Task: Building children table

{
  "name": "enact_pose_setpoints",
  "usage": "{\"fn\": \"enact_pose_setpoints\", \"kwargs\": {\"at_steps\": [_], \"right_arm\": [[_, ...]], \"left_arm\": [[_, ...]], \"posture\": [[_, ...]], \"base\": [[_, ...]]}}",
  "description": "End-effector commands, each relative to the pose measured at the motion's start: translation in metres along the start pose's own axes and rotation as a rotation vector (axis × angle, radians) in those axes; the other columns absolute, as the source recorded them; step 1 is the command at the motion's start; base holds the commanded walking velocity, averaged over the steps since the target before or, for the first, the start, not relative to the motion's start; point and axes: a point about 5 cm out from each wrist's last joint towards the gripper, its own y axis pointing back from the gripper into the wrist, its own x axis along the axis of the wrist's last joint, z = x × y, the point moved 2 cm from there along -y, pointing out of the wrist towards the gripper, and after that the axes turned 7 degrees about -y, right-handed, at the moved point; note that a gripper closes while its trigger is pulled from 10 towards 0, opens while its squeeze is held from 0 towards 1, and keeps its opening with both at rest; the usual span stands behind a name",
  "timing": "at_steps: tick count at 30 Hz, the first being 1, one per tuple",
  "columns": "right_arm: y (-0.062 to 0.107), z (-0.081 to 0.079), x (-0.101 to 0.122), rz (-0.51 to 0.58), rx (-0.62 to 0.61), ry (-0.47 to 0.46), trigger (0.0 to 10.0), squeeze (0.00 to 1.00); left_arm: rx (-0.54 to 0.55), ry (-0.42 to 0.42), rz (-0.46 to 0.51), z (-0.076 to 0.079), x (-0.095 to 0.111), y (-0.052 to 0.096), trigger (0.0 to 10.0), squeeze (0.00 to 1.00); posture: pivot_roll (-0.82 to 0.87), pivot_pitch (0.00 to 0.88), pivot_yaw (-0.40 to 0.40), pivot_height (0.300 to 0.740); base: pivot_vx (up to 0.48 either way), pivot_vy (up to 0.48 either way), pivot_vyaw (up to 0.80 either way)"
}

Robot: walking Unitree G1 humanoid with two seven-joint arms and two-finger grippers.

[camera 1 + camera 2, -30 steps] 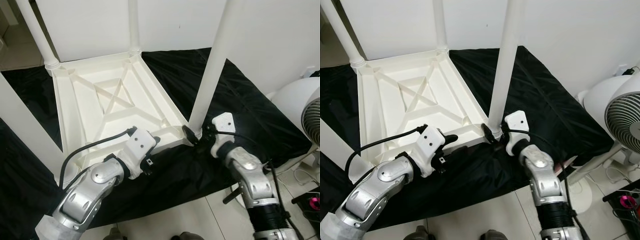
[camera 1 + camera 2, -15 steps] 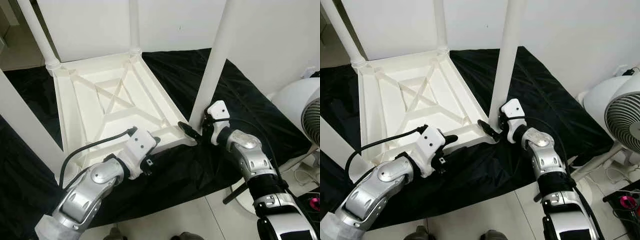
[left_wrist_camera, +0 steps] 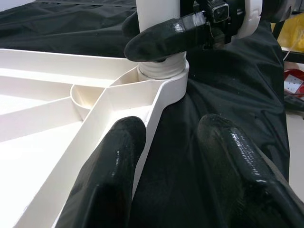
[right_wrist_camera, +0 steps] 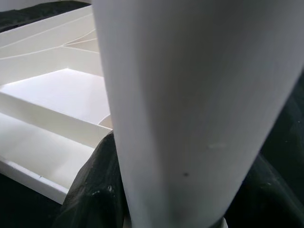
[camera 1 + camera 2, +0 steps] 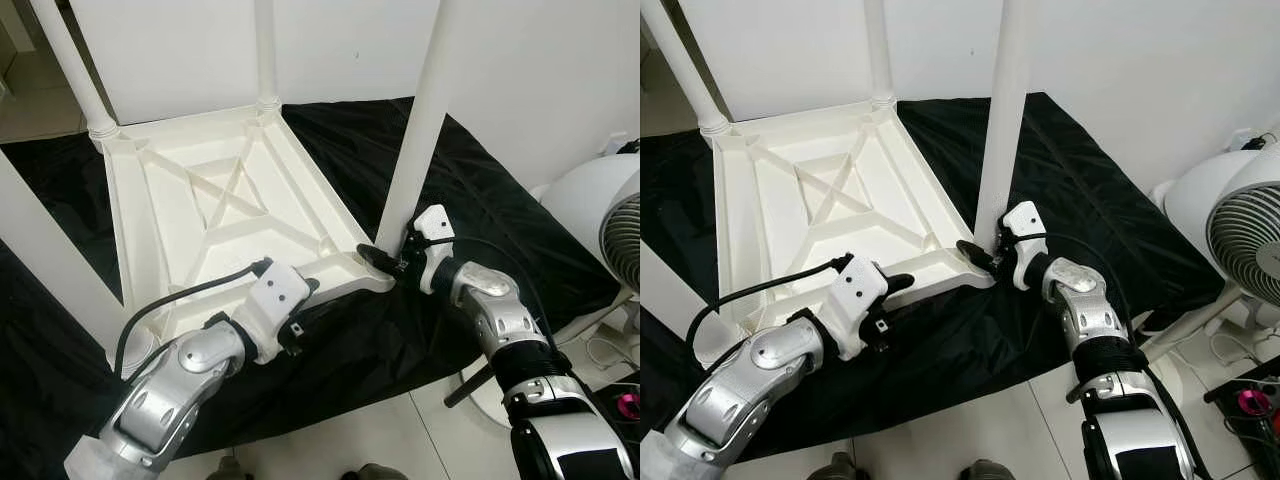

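Observation:
A white children's table lies upside down on a black sheet, its legs pointing up. The near right leg stands in its corner socket. My right gripper is shut around the base of this leg, one black finger pressed against it just above the socket. The leg is very close in the right wrist view. My left gripper is open at the table's near rim, one finger over the inside and the other finger over the sheet.
Three more white legs stand at the far left, far middle and near left corners. A white fan stands close on the right with cables beside it. A white wall is behind, and tiled floor lies in front.
My right gripper was already around the base of the leg and has swung about it there, the wrist turning. The left arm has hardly moved.

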Motion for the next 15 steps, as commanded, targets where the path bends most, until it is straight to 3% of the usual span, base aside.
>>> {"fn": "enact_pose_setpoints", "kwargs": {"at_steps": [1, 6, 7, 10, 15], "right_arm": [[0.0011, -0.0054, -0.0101, -0.021, 0.000, -0.025, 10.0, 0.00], [0.0015, -0.0034, -0.0090, -0.005, -0.069, -0.024, 10.0, 0.00], [0.0015, -0.0011, -0.0081, -0.008, -0.173, -0.021, 10.0, 0.00], [0.0015, -0.0006, -0.0077, -0.008, -0.211, -0.030, 10.0, 0.00], [0.0015, -0.0094, -0.0071, 0.043, -0.396, -0.139, 10.0, 0.00]], "left_arm": [[-0.088, -0.002, 0.008, 0.0055, 0.0020, 0.0015, 10.0, 0.00], [-0.089, -0.003, 0.009, 0.0051, 0.0023, 0.0009, 10.0, 0.00], [-0.092, -0.002, 0.011, 0.0063, 0.0028, 0.0009, 10.0, 0.00], [-0.093, -0.001, 0.012, 0.0067, 0.0030, 0.0010, 10.0, 0.00], [-0.091, 0.005, 0.012, 0.0072, 0.0030, 0.0005, 10.0, 0.00]], "posture": [[-0.05, 0.000, -0.005, 0.740], [-0.05, 0.000, -0.005, 0.740], [-0.06, 0.000, -0.006, 0.740], [-0.06, 0.000, -0.006, 0.740], [-0.06, 0.012, -0.010, 0.740]], "base": [[0.000, 0.000, 0.00], [0.000, 0.000, 0.00], [0.000, 0.000, 0.00], [0.000, 0.000, 0.00], [0.000, 0.000, 0.00]]}}
